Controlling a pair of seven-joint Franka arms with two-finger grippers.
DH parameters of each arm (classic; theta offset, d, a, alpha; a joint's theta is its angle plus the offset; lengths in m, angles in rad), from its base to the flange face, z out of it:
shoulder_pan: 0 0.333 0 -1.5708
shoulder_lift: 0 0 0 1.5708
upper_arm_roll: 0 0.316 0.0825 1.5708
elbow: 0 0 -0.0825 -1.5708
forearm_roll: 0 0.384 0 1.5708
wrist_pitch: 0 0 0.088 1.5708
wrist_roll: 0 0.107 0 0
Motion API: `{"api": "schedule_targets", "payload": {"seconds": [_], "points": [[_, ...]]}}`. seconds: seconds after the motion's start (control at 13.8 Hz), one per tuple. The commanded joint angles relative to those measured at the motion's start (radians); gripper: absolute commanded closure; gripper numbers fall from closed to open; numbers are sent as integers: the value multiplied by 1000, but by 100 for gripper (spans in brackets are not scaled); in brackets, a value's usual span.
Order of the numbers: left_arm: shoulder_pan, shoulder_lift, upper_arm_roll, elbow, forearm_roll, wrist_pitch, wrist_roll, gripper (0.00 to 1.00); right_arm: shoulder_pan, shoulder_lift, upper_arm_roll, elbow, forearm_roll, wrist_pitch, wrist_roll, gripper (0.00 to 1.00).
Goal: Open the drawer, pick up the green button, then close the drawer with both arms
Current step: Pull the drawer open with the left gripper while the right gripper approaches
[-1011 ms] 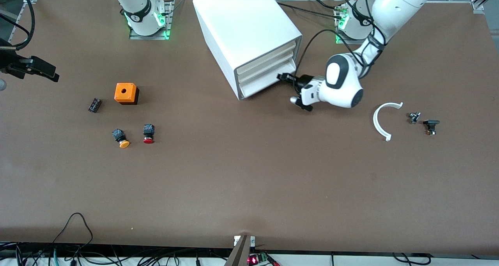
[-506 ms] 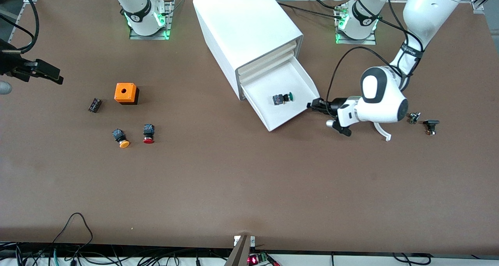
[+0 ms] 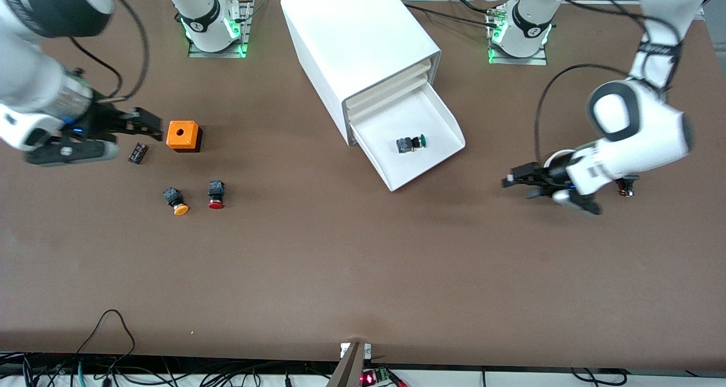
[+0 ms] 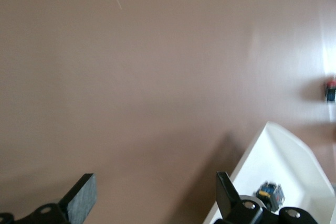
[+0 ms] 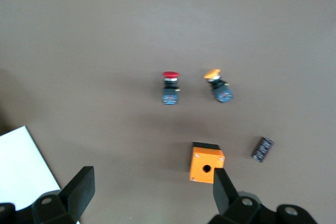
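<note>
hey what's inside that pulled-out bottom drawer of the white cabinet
One green-capped button lies on its side in the open drawer; nothing else shows there. The drawer's inner end stays hidden under the cabinet. Both open pincers are elsewhere.

I see the drawer (image 3: 417,143) pulled out of the cabinet (image 3: 357,46), toward the front camera and the left arm's end. The button (image 3: 410,143) lies in it, near its middle. At the drawer's four o'clock my left gripper (image 3: 515,183) hangs over bare table (image 3: 363,262). At its nine o'clock, well apart, my right gripper (image 3: 148,125) is over the table beside a box (image 3: 183,135).
</note>
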Motion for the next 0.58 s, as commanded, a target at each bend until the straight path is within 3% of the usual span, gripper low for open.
{"api": "schedule_targets", "payload": {"seconds": [0.0, 0.22, 0.36, 0.51], "points": [[2, -210, 65, -14, 126, -148, -21, 0, 142, 94, -10, 68, 6, 38, -17, 0], [-2, -301, 96, 136, 390, -409, -40, 0, 275, 150, -10, 100, 15, 144, -16, 0], [-27, -327, 88, 239, 559, -558, -169, 0, 349, 177, 7, 102, 18, 219, -19, 0], [-84, -329, 76, 297, 676, -670, -334, 0, 351, 220, 108, 112, 53, 309, -83, 0]]}}
